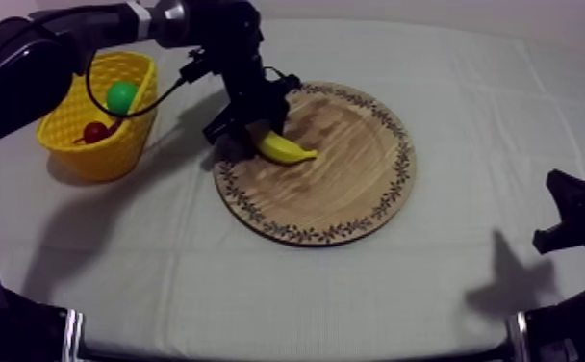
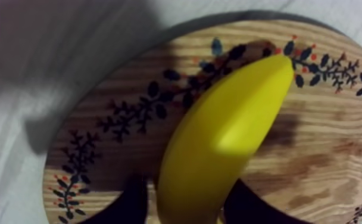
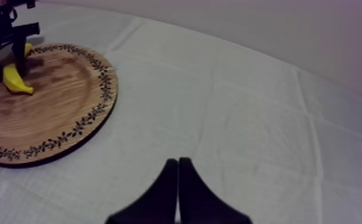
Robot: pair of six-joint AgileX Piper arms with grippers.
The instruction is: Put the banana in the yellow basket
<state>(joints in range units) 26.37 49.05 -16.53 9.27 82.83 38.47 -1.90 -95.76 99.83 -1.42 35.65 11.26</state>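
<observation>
My left gripper (image 2: 186,205) is closing on the banana (image 2: 225,137): in the left wrist view one black finger (image 2: 130,205) is at each side of its thick end. The banana is plain bright yellow, smooth and slightly glossy. It is gently curved and tapers to a blunt tip that points away from my fingers, toward the leafy pattern on the rim of the wooden board (image 2: 314,149).

In the top view the banana (image 1: 285,148) is at the left edge of the board (image 1: 344,193), the edge nearest the yellow basket (image 1: 75,130). My left gripper (image 1: 248,125) comes down on the banana's upper end. I cannot tell whether the banana rests on the wood or hangs just above it.

The basket stands well apart from the board, on the cloth (image 1: 258,289) at the table's left side. It holds a green fruit (image 1: 121,96) and a small red fruit (image 1: 94,131).

My right gripper (image 3: 178,179) holds nothing. Its fingers are pressed together into a narrow wedge over bare cloth, well to the right of the board (image 3: 46,113). From there the banana (image 3: 15,82) shows as a small yellow crescent under my left gripper (image 3: 5,44).
</observation>
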